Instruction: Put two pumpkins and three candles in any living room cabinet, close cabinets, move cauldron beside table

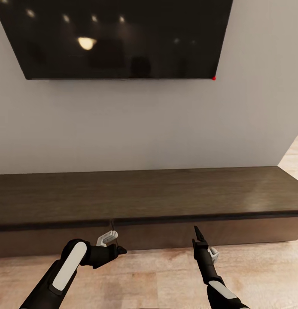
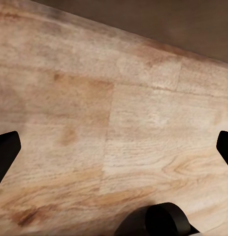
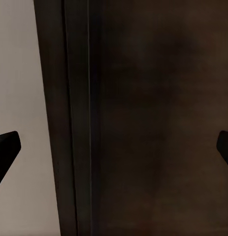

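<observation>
The cabinet (image 1: 166, 193) is a long, low dark-brown unit running along the white wall, with its drawer fronts flush and shut. A seam between two fronts sits just above my left gripper (image 1: 114, 244). That gripper hangs open over the wood floor in front of the cabinet, its fingertips (image 2: 5, 147) spread wide with nothing between them. My right gripper (image 1: 205, 242) points up at the cabinet front (image 3: 158, 123), open and empty. The pumpkins, candles, cauldron and table are out of view.
A large black TV (image 1: 119, 38) hangs on the wall above the cabinet. Light wood floor (image 1: 157, 274) lies between me and the cabinet. The cabinet's right end (image 1: 295, 201) stops where the wall ends, with more floor beyond.
</observation>
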`<state>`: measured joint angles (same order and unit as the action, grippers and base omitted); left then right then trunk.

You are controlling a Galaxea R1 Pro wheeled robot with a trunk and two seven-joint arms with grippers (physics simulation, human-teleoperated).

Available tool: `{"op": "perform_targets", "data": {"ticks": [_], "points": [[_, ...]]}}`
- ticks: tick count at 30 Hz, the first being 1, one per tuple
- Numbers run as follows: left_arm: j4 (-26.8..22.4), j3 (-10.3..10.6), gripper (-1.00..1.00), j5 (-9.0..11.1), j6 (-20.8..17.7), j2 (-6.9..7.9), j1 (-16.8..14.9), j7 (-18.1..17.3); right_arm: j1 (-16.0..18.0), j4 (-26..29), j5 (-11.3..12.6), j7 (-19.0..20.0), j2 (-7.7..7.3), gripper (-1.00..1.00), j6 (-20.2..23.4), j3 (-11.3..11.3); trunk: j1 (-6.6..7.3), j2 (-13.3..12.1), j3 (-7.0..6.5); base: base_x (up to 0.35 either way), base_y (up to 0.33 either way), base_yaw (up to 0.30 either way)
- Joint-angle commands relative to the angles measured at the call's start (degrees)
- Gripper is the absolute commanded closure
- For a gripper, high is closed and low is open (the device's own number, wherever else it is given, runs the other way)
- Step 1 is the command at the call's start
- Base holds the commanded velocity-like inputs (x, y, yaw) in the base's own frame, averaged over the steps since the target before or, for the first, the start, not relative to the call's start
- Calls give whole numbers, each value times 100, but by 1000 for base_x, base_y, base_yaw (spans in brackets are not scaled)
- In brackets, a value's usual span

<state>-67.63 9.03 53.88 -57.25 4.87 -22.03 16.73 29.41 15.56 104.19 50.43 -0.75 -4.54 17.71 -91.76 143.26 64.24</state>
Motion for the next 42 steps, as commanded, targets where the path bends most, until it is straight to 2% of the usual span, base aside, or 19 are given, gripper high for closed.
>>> {"op": "perform_targets", "data": {"ticks": [1, 42], "points": [[-5, 15, -100, 61, -5, 5, -3, 59, 3, 0, 32, 10, -4, -100, -47, 48, 1, 2, 5, 62, 0, 0], [4, 11, -100, 61, -5, 5, -3, 59, 3, -7, 23, -59, 4, -100, -47, 57, 1, 2, 5, 40, 0, 0]]}}
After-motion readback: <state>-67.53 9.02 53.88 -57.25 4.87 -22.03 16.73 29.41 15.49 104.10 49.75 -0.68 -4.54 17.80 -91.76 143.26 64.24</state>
